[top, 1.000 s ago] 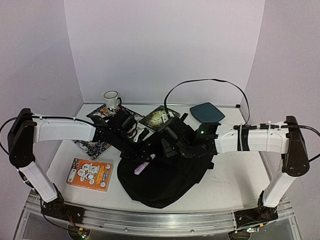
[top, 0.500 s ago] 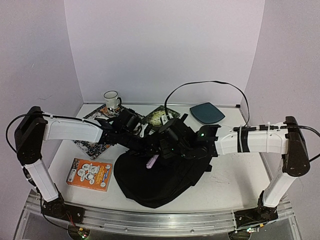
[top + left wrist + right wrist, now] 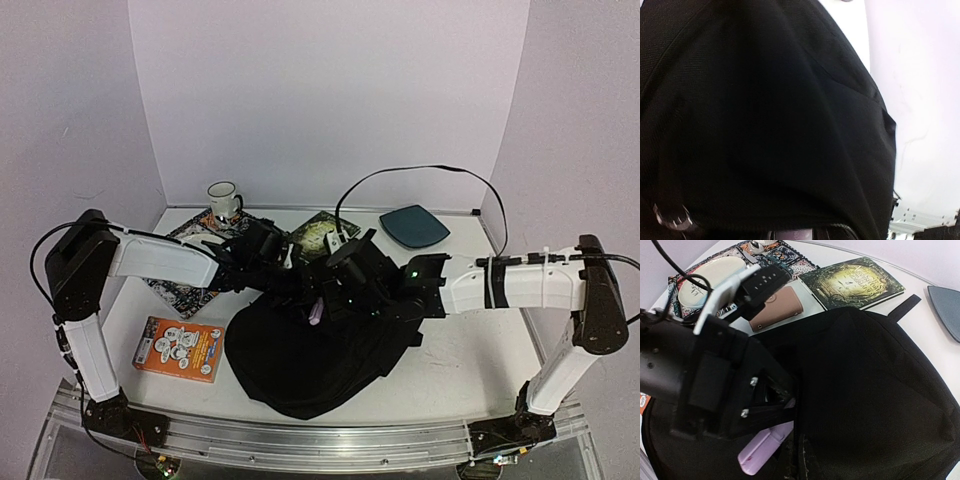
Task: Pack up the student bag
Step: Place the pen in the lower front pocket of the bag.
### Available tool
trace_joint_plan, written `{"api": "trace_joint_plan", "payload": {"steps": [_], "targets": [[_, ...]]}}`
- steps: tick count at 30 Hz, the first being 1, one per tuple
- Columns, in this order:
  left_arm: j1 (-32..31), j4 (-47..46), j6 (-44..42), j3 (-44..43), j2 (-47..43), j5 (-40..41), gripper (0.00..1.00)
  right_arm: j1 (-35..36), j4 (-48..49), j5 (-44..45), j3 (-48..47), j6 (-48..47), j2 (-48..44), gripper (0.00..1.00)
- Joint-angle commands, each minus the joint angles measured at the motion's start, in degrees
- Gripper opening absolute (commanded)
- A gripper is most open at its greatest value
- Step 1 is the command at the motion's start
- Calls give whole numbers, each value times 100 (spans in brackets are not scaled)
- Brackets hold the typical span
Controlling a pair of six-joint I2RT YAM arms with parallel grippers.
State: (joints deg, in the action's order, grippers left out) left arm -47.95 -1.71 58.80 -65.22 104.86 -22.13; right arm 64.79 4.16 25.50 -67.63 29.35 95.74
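The student bag (image 3: 320, 360) is a big floppy black backpack lying at the middle of the table, and its fabric (image 3: 765, 115) fills the left wrist view. My left gripper (image 3: 306, 303) reaches in from the left and is shut on a lilac marker (image 3: 315, 313). The marker (image 3: 762, 447) points down beside the bag's zipper edge (image 3: 805, 455). My right gripper (image 3: 337, 292) is shut on the bag's upper edge and holds it raised. Its own fingers are hidden by the fabric in the right wrist view.
A white mug (image 3: 223, 198) stands at the back left, on a patterned placemat (image 3: 185, 290). A brown wallet (image 3: 777, 307) and a dark green book (image 3: 315, 235) lie behind the bag. A teal pad (image 3: 413, 224) is back right and an orange box (image 3: 180, 349) front left.
My left gripper has carried the lilac marker to the right and upward, from over the bag's front to its raised edge. The right gripper shifted slightly, still holding the bag.
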Motion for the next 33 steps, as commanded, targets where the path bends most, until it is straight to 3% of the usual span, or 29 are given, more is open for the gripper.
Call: {"api": "trace_joint_plan", "payload": {"steps": [1,13,18,24,29,33], "targets": [[66,-593,707,-220,71,293,1,98,265,-170,70,86,-346,0],[19,-1323,2212,-168,257,868,3,160,577,-595,300,196,-367,0],[-148,-2028,2708,-206,511,898,19,167,621,-564,352,189,-361,0],[-248,-2232,2779,-216,682,1040,34,157,621,-267,504,124,-483,0],[-261,-2298,2652,-129,618,1046,43,156,612,-114,607,101,-563,0],[-259,-2298,2296,-38,375,1044,45,151,569,102,706,86,-654,0]]}}
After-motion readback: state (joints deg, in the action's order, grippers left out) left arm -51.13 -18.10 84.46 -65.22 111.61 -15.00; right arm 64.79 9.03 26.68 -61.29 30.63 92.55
